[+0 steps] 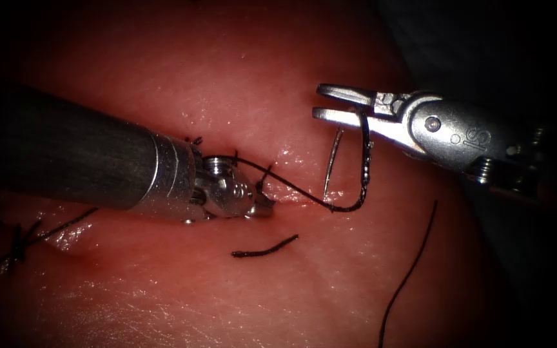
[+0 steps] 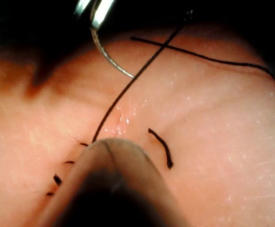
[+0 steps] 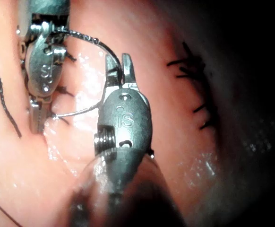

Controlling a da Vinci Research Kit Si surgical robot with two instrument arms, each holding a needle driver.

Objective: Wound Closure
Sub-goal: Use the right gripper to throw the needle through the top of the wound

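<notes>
The right arm's silver tool (image 1: 320, 103) is gripping the thin curved steel needle (image 1: 334, 161) near its thread end, and the needle point is touching the pink tissue (image 1: 246, 71). The left arm's tool (image 1: 262, 205) is lying low on the tissue; I cannot tell its jaws. The dark thread (image 1: 291, 187) is running between them.

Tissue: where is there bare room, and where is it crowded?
Bare tissue above both tools, and between cut thread end and loose thread. Crowded between left claw and right claw, which holds the needle.
</notes>
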